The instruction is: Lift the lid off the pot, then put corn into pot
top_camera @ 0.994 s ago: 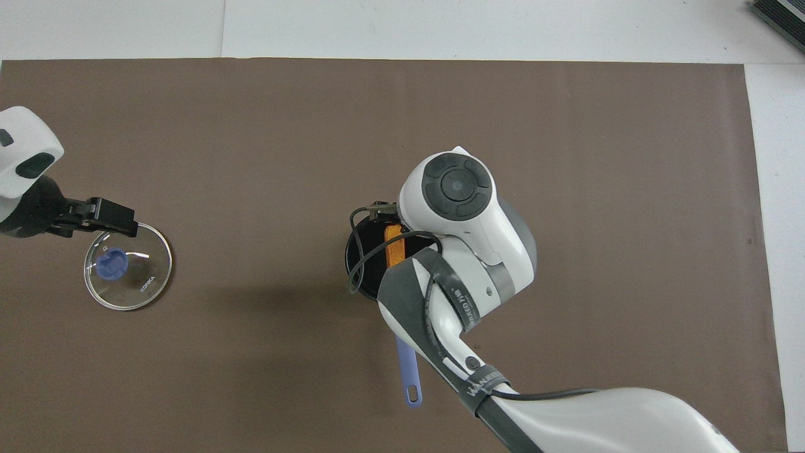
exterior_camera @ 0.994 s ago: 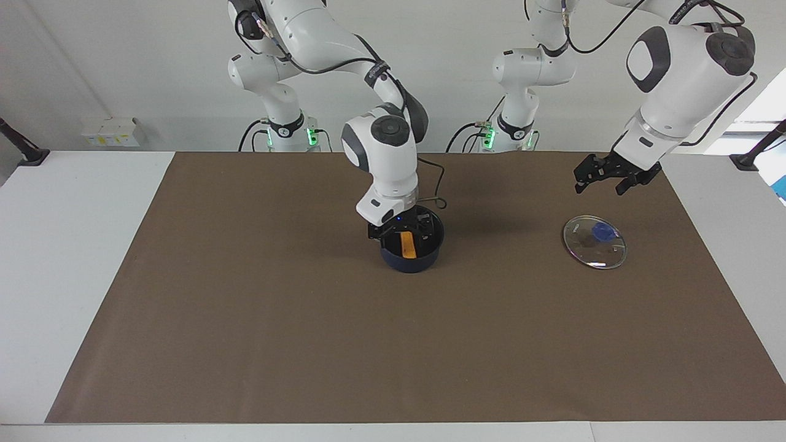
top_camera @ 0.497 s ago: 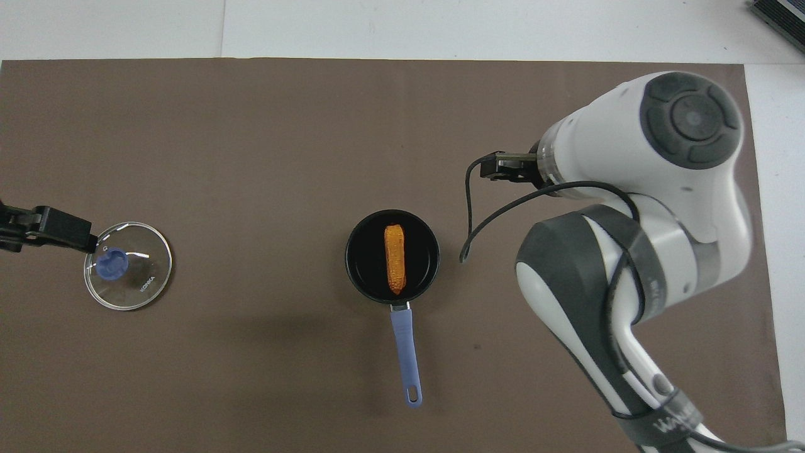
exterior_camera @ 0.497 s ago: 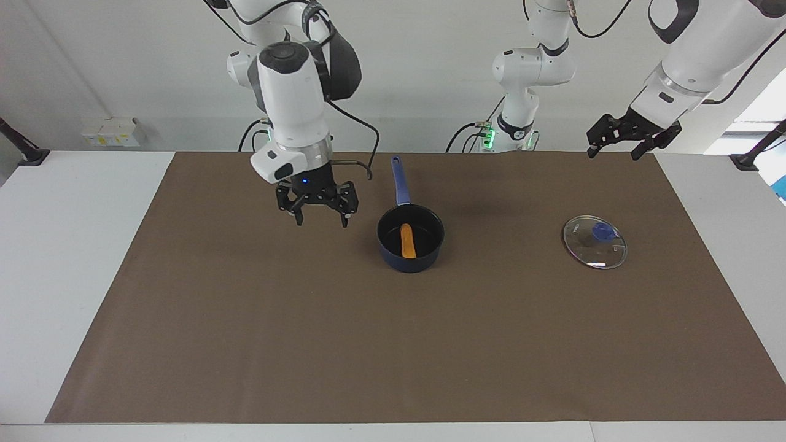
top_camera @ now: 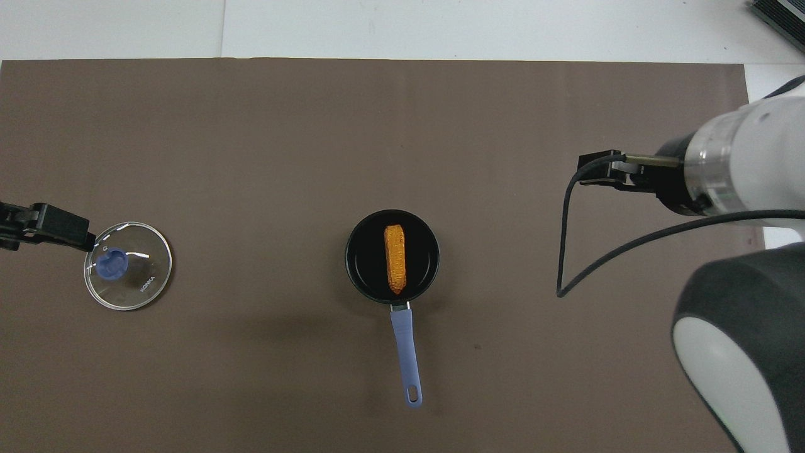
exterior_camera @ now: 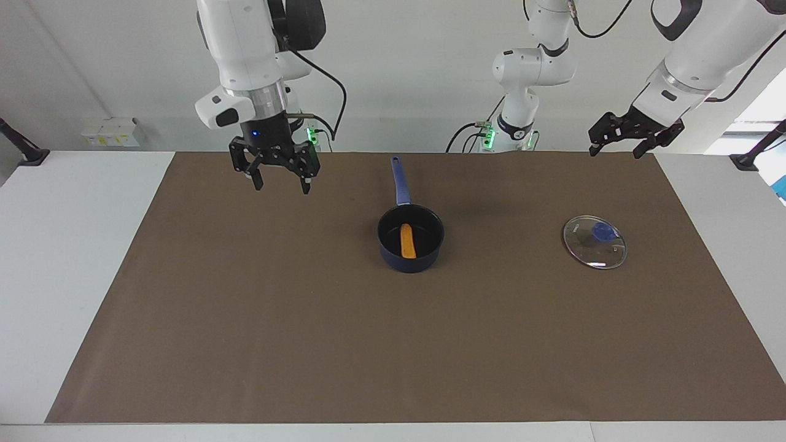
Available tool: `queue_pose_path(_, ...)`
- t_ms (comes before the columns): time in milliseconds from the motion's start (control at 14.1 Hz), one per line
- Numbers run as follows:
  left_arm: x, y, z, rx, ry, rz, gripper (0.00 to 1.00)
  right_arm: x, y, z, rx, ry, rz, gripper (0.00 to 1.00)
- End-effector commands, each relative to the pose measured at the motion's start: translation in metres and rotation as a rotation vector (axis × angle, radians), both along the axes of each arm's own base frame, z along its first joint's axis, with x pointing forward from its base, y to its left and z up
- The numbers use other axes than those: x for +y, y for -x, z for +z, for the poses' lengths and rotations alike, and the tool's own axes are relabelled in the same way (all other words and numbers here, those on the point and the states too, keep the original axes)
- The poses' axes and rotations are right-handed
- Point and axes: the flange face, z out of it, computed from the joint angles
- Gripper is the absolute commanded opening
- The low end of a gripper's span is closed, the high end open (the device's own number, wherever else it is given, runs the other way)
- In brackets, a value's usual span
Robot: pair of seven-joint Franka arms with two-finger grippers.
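The dark blue pot (exterior_camera: 409,264) stands mid-mat with its long handle (exterior_camera: 400,181) pointing toward the robots. The corn (exterior_camera: 407,240) lies inside it, also clear in the overhead view (top_camera: 395,258). The glass lid (exterior_camera: 594,242) with its blue knob lies flat on the mat toward the left arm's end. My right gripper (exterior_camera: 281,179) is open and empty, raised over the mat toward the right arm's end, well apart from the pot. My left gripper (exterior_camera: 617,149) is open and empty, raised high over the mat's edge, apart from the lid (top_camera: 128,265).
A brown mat (exterior_camera: 307,344) covers most of the white table. A black cable (top_camera: 566,251) hangs from my right wrist. The arm bases (exterior_camera: 516,132) stand at the table's edge by the robots.
My right gripper let go of the corn in the pot, then rose and swung away toward its own end. My left gripper rose higher away from the lid.
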Motion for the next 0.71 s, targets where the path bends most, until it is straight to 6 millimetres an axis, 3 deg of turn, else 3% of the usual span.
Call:
queue_pose_path(0,0.001,-0.004,0.005,-0.004,-0.018,-0.016,1.00,-0.040,0.016,0.030,0.027,0.002,-0.018,1.00)
queue_pose_path(284,0.004,-0.004,0.006,-0.006,-0.005,-0.005,1.00,-0.101,0.026,0.039,0.068,0.016,0.169,1.00)
queue_pose_path(639,0.001,-0.004,0.006,-0.013,-0.009,-0.012,1.00,-0.134,0.037,-0.002,0.173,-0.007,0.229,1.00)
